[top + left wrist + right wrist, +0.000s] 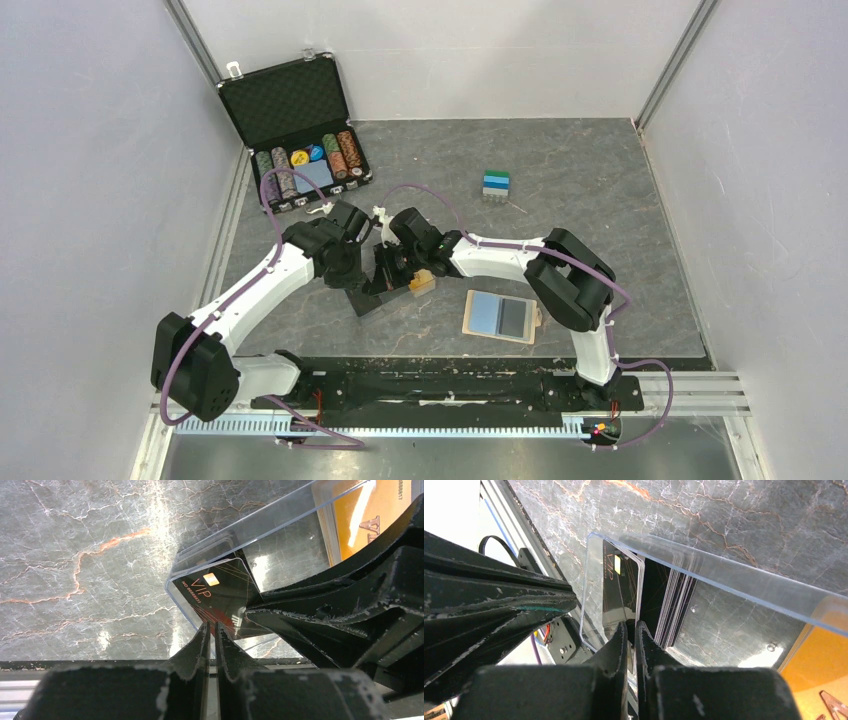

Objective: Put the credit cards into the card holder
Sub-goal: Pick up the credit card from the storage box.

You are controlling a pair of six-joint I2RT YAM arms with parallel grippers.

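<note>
Left of the card holder (467, 322), at the clear-lidded box (734, 580) | step: pulling a card out | right fingers (616, 645) pinch black VIP card (620, 587) by its edge | left fingers (200, 645) almost together at box rim, grip unclear | holder lies open | next: lift card free, carry to holder slot.

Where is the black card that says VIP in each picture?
Top external: it is hidden where both arms meet over the clear box.
Left wrist: the black VIP card lies mid-picture inside the clear box, just above the left fingers.
Right wrist: left of centre, in the clear box, just above the right fingers.
Shared landmark: the orange box, beside the clear box in all three views.
</note>
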